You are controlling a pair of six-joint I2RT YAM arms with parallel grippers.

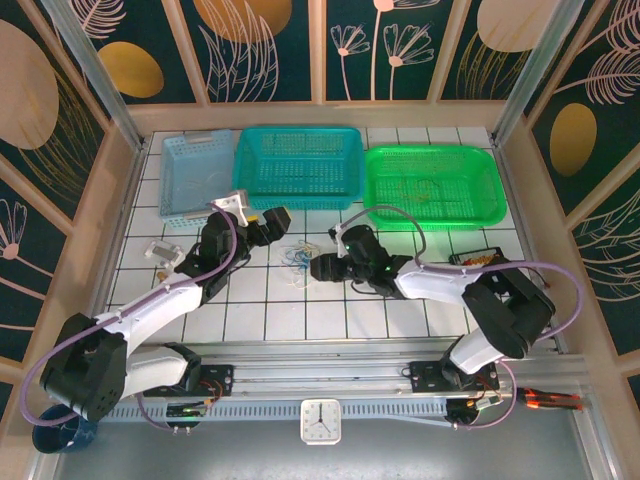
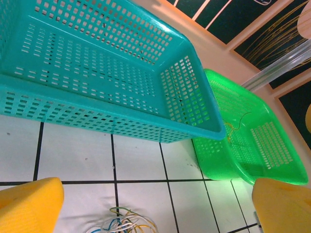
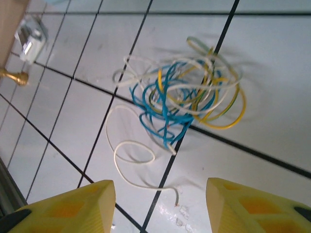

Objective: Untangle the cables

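White tiled table (image 1: 300,320): teal perforated plastic basket (image 1: 298,131) at 12 o'clock. Left gripper (image 1: 268,226) and right gripper (image 1: 322,268), jaws apart and empty, stand at 10 and 4 o'clock of the knot of thin blue, white and yellow cables (image 1: 298,258). Judged: some strands separated, rest of the task outstanding.

Bare bench (image 1: 300,315) tiles lie open on the near side of the cables (image 1: 297,258). The left end effector (image 1: 262,222) and right end effector (image 1: 320,268) flank the knot closely. Behind it, the teal basket (image 1: 298,131) and green basket (image 1: 430,151), just beside each other, wall off the far side.
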